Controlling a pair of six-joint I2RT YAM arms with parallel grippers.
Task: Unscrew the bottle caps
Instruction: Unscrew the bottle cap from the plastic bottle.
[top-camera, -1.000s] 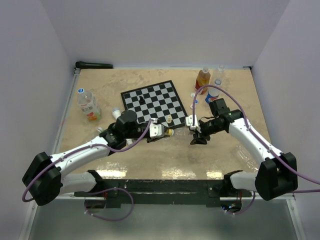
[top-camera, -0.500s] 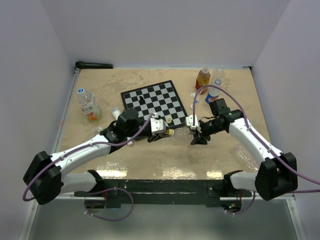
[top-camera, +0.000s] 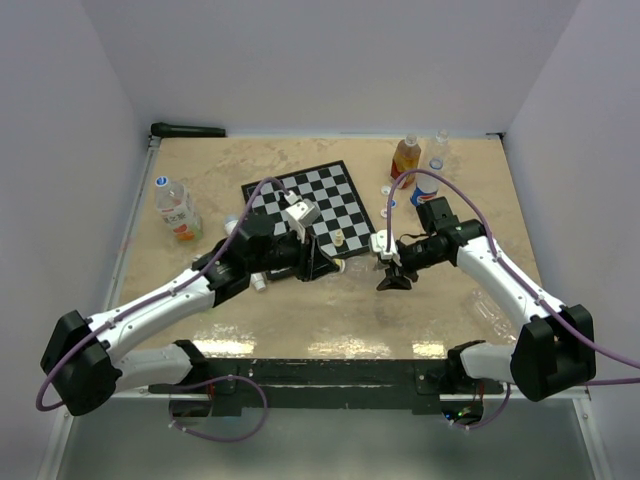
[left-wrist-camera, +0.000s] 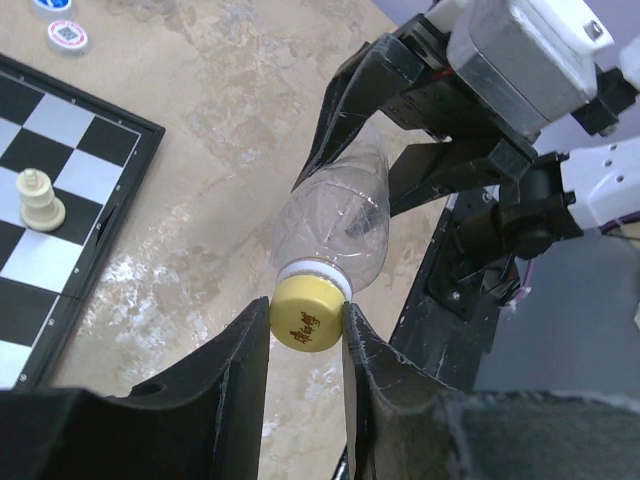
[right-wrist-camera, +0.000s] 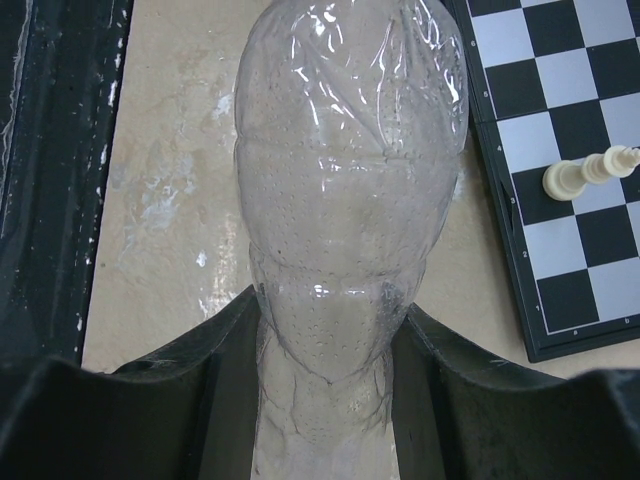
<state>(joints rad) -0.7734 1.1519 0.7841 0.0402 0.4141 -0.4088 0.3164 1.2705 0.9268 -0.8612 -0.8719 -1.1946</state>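
A clear empty bottle (left-wrist-camera: 340, 225) is held level above the table between my two grippers. Its yellow cap (left-wrist-camera: 307, 318) sits pinched between the black fingers of my left gripper (left-wrist-camera: 305, 325), which is shut on it. My right gripper (right-wrist-camera: 330, 340) is shut on the bottle (right-wrist-camera: 350, 150) around the narrow waist of its body. In the top view the left gripper (top-camera: 320, 262) and right gripper (top-camera: 388, 270) face each other just in front of the chessboard.
The chessboard (top-camera: 310, 200) lies behind the grippers with a cream piece (top-camera: 340, 238) near its front edge. Loose caps (top-camera: 388, 190) and several bottles (top-camera: 405, 158) stand at the back right. Another bottle (top-camera: 176, 208) lies at the left.
My left wrist has rolled round the cap, its white camera housing swinging up and to the left. Its jaws stayed shut. The right arm has barely moved.
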